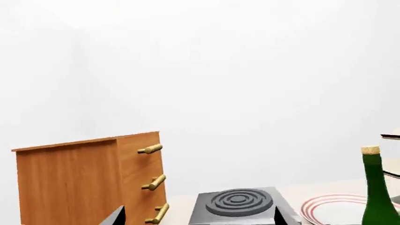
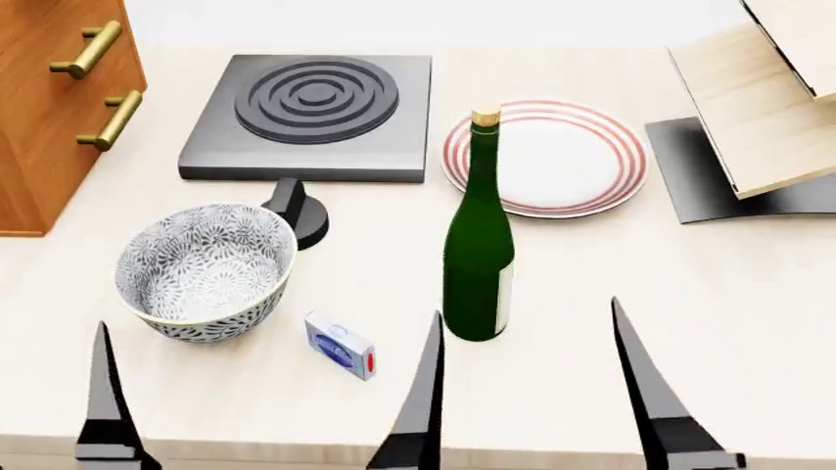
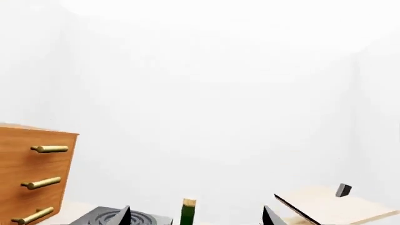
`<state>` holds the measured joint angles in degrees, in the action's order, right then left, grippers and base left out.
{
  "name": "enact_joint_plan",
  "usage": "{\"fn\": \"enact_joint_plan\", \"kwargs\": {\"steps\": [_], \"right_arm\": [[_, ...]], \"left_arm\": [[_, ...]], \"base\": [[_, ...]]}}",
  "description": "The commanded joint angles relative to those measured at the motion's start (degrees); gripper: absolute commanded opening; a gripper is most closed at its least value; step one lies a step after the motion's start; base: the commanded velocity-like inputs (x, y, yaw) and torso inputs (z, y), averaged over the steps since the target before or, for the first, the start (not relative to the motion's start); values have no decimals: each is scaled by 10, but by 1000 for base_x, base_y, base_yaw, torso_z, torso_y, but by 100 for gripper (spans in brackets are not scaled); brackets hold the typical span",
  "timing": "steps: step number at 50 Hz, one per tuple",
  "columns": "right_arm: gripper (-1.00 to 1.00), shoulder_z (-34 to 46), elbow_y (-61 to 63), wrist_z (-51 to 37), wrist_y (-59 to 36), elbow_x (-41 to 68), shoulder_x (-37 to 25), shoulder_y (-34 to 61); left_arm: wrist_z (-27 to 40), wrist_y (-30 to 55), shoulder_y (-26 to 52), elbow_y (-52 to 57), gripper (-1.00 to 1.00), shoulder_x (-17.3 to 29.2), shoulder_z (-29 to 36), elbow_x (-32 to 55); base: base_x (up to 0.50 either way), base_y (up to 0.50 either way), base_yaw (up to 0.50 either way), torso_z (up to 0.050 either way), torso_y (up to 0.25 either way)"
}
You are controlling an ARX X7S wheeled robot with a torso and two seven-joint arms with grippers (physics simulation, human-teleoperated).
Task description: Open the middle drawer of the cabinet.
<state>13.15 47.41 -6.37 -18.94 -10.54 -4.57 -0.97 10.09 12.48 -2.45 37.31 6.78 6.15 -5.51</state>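
Task not started, as far as the views show. Cabinet (image 2: 53, 108) sits at the table's far-left corner, about 10 o'clock from the robot in the head view; all three drawer fronts look flush and shut in the left wrist view. Middle drawer (image 1: 138, 180) closed, its handle (image 1: 154, 183) untouched.

Left gripper (image 2: 261, 392): jaws wide apart, empty, at the near table edge, straddling the bowl (image 2: 206, 269) and small box (image 2: 341, 346). Right gripper (image 2: 530, 387): jaws also spread, empty, near edge, with the bottle (image 2: 479, 245) at 12 o'clock of it.

Hob (image 2: 311, 116) lies just right of the cabinet, plate (image 2: 546, 157) beyond.

Remaining: the whole job. Reach to 10 o'clock, close on the middle handle, pull outward. Left arm seems nearer.
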Motion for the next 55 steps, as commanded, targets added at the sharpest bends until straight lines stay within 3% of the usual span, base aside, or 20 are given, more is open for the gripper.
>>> {"fn": "enact_joint_plan", "kwargs": {"steps": [1,20,24,25,27,28,30,32,33,35,36,38,42,44,45,47,48,49,51,55], "right_arm": [[100,29,126,50,-51,-105,45,39],[100,85,126,28,161,-220,46,-45],[100,79,126,32,182,-215,46,-60],[100,80,126,34,187,-218,46,-62],[100,84,126,35,191,-227,46,-63],[100,87,126,35,193,-230,46,-63],[100,91,126,34,195,-237,46,-62],[100,94,126,33,197,-243,46,-62],[100,94,126,33,199,-248,46,-62],[100,94,126,32,200,-250,46,-61],[100,94,126,32,203,-253,46,-62],[100,93,126,32,205,-255,46,-62],[100,92,126,32,214,-256,46,-63],[100,89,126,31,220,-253,46,-64],[100,88,126,30,222,-252,46,-64],[100,87,126,28,226,-255,46,-65],[100,86,126,27,229,-255,46,-66],[100,85,126,26,231,-254,46,-67],[100,82,126,25,237,-252,46,-69],[100,80,126,26,240,-252,46,-72]], "left_arm": [[-36,134,20,208,100,-6,-11,13],[-85,-77,-76,227,100,-63,-99,50],[259,-179,4,227,100,280,50,233],[198,-116,-82,227,100,221,-36,156],[300,-205,-12,227,100,323,44,230],[218,-142,-97,227,100,239,-42,159],[302,-227,-40,227,100,322,32,218],[199,-163,-113,227,100,217,-67,146],[285,-240,-67,227,100,303,19,208],[174,-175,-122,227,100,188,-78,134],[260,-247,-88,227,100,274,8,202],[107,-180,-127,227,100,114,-93,111],[210,-254,-124,227,100,216,-16,188],[126,-198,-136,227,100,131,-97,115],[212,-257,-130,227,100,217,-22,186],[73,-193,-132,227,100,76,-104,99],[159,-241,-135,227,100,162,-39,176],[73,-191,-131,227,100,76,-106,94],[168,-249,-139,227,100,171,-38,177],[101,-210,-145,227,100,104,-102,106]], "base": [[0,0,0,0,0],[0,0,0,0,0],[0,0,0,0,0],[0,0,0,0,0],[0,0,0,0,0],[0,0,0,0,0],[0,0,0,0,0],[0,0,0,0,0],[0,0,0,0,0],[0,0,0,0,0],[0,0,0,0,0],[0,0,0,0,0],[30,0,0,0,0],[254,0,0,0,0],[383,0,0,0,0],[459,0,0,0,0],[500,0,0,0,0],[500,0,0,0,0],[500,0,0,0,0],[500,0,0,0,0]]}}
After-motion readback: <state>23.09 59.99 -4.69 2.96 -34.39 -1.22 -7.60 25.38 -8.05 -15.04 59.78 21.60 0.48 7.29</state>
